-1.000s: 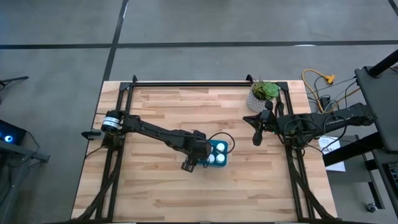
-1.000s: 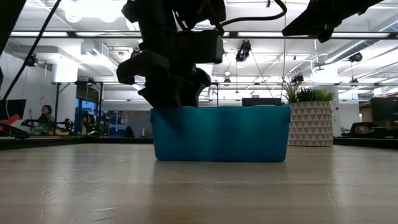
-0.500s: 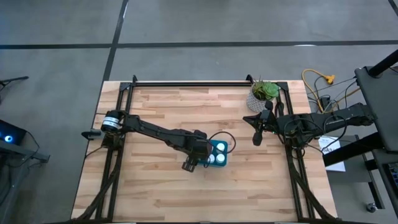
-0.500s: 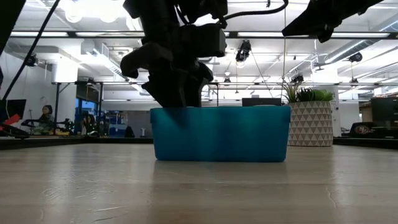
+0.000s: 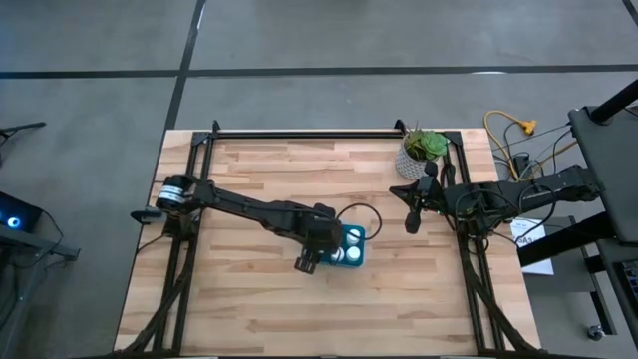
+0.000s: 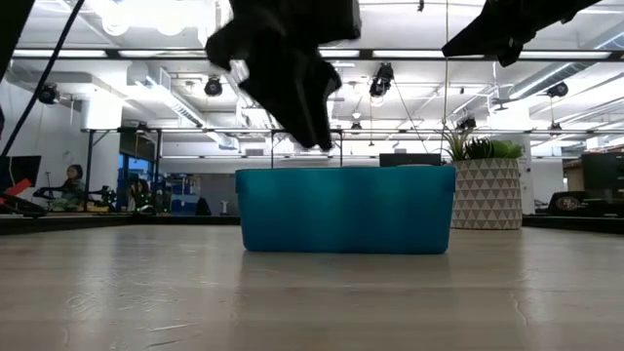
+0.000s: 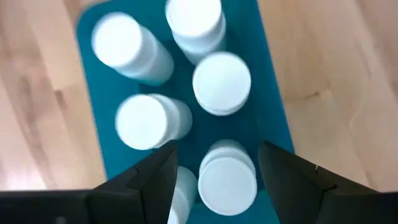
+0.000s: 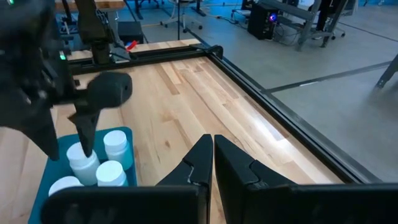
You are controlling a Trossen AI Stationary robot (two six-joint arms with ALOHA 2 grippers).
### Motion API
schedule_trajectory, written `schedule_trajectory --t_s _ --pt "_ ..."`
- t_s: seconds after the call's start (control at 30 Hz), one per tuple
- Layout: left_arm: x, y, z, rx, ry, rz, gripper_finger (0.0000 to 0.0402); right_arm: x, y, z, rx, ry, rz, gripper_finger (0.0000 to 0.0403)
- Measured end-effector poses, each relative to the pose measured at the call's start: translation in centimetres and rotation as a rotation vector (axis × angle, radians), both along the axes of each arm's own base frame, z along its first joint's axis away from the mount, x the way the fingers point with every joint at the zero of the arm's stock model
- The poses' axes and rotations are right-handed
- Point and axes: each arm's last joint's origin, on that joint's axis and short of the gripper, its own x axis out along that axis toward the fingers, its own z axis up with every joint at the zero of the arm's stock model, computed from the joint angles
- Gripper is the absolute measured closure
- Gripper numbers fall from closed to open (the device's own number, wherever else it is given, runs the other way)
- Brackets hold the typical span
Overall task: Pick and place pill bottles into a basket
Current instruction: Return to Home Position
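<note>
The teal basket (image 5: 351,245) stands on the wooden table near its middle; it also shows in the low view (image 6: 346,210). Several white pill bottles (image 7: 222,82) stand upright in it on their bases. My left gripper (image 5: 332,249) hangs open above the basket's left end, clear of its rim in the low view (image 6: 304,122). In the left wrist view its fingers (image 7: 155,180) stand on either side of one bottle (image 7: 227,180) below them. My right gripper (image 5: 411,221) is shut and empty above the table's right part, well apart from the basket (image 8: 127,134).
A white patterned plant pot (image 5: 419,155) with a green plant stands at the table's far right; it also shows in the low view (image 6: 485,195). Black frame rails run along the table's left, right and far edges. Bare wood lies in front of the basket.
My left gripper has risen from down at the basket's rim to well above it, leaving the bottles standing in the basket. The basket has not moved.
</note>
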Motion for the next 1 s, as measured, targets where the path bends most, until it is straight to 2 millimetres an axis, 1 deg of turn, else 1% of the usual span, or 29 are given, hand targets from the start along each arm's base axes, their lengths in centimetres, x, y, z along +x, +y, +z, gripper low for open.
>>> schedule_trajectory --t_s 0.13,0.3,0.47,0.6,0.83,0.9,1.0 --pt "-0.4 0.0 2.2 -0.022 -0.058 0.02 0.0195 0.0 0.0 0.0 0.001 0.0 0.004 0.0394" --pt "-1.5 0.0 5.1 -0.052 -0.142 0.041 0.0195 0.1 0.2 0.0 0.019 0.003 0.059 0.0394" --pt "-3.1 -0.1 7.7 -0.099 -0.209 0.078 0.02 0.2 0.4 0.3 0.04 -0.026 0.124 0.0394" --pt "-4.7 -0.4 9.6 -0.14 -0.261 0.115 0.0217 0.4 0.7 0.7 0.035 -0.066 0.192 0.0394" --pt "-7.3 -0.9 11.5 -0.061 -0.372 0.164 0.0254 0.7 1.0 0.7 0.045 -0.12 0.292 0.0394" --pt "-8.1 -0.8 11.5 -0.037 -0.402 0.184 0.0263 0.7 1.0 0.7 0.045 -0.125 0.295 0.0394" --pt "-9.3 -0.6 11.0 -0.021 -0.462 0.201 0.0274 0.7 1.0 0.8 0.046 -0.141 0.295 0.0394"
